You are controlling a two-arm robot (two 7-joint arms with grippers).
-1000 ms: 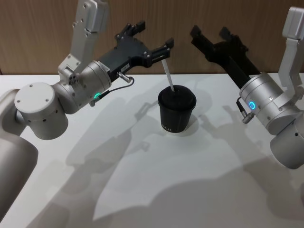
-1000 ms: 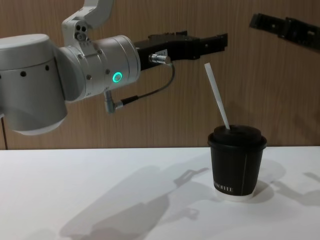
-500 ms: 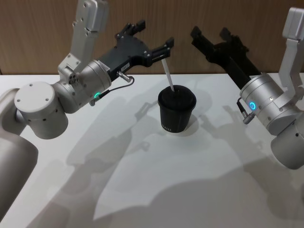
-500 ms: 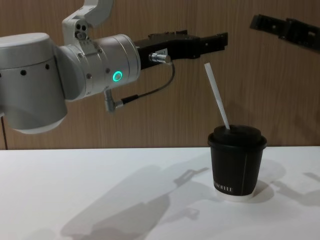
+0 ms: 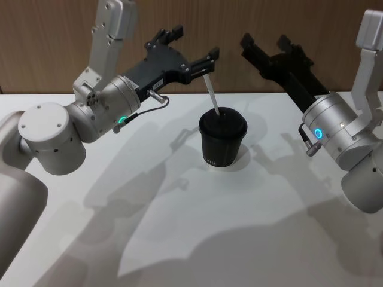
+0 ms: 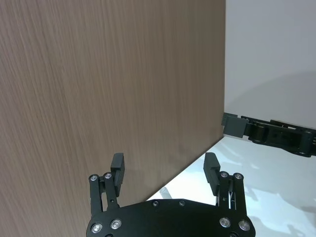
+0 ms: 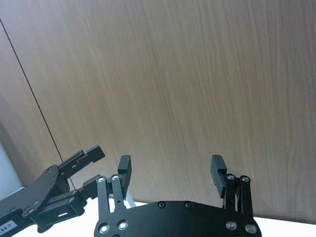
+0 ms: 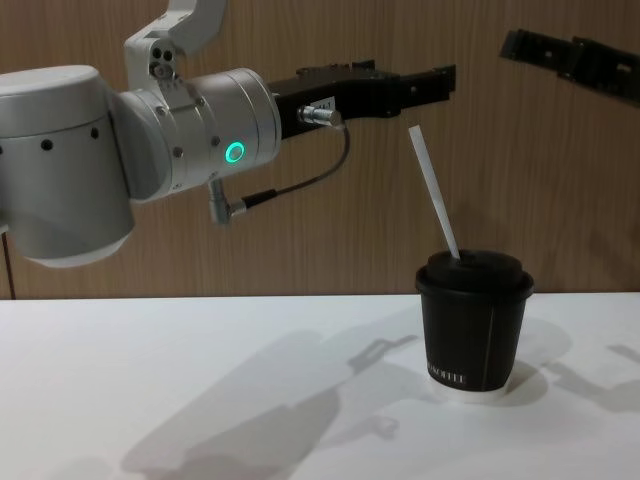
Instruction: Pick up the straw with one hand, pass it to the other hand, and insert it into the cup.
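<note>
The black lidded cup (image 5: 222,140) (image 8: 473,325) stands on the white table, right of centre. The white straw (image 5: 210,94) (image 8: 434,194) sticks out of its lid, leaning to the left, and nothing holds it. My left gripper (image 5: 194,45) (image 8: 420,82) (image 6: 164,163) hovers open just above and left of the straw's top end, clear of it. My right gripper (image 5: 264,43) (image 8: 560,50) (image 7: 170,165) is raised behind and right of the cup, open and holding nothing.
A wooden wall panel (image 5: 269,18) stands close behind the table (image 5: 179,227). A dark cable (image 8: 300,185) loops under the left wrist. Both silver arms reach in from the sides, and their shadows fall across the tabletop.
</note>
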